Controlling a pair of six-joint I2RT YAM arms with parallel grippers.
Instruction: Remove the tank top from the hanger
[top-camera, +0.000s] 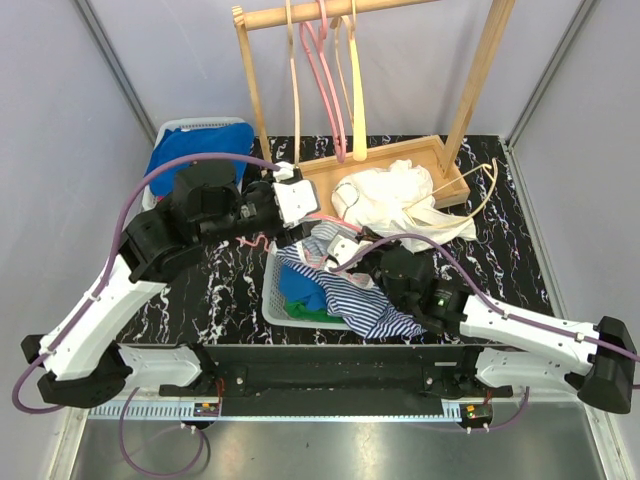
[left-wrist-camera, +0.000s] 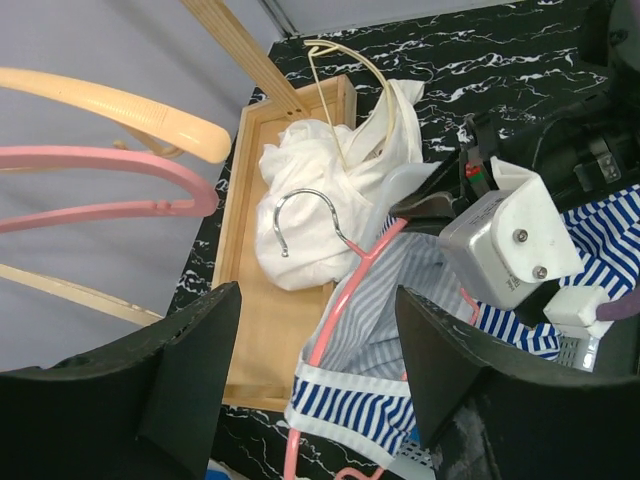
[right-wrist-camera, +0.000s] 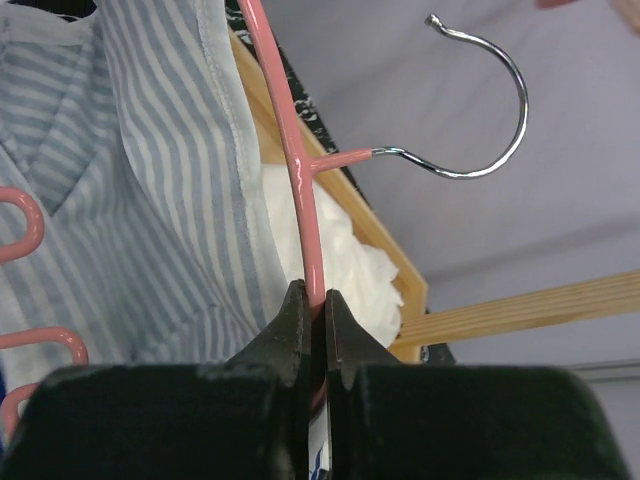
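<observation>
Right gripper (right-wrist-camera: 312, 300): pinching tight on the pink hanger (right-wrist-camera: 303, 200), on its shoulder bar just below the stem of the metal hook (right-wrist-camera: 490, 120); holding it above the basket.
Left gripper (left-wrist-camera: 318, 340): hovering close by with fingers (left-wrist-camera: 190, 350) spread wide, gripping nothing, looking down on hanger and cloth.
Tank top (right-wrist-camera: 150, 200): hanging from the pink hanger, pale blue-and-white stripes draping along one side of the bar, lower folds trailing toward the white basket (top-camera: 270, 300) among other striped and blue clothes.
Strap on the bar: appearing to be looped over the shoulder; exact threading not showing clearly.
Done: gripping and steadying the hanger only.
Left: taking hold of the fabric with the free gripper, sliding each strap off its shoulder, pulling the garment clear of the hanger.
Progress, judging from this: sitting early, with the separating not yet begun.
Nearby: wooden tray (left-wrist-camera: 250, 330) lying just beyond, carrying a crumpled white cloth (left-wrist-camera: 310, 200) and a cream hanger; not touching the held hanger.
</observation>
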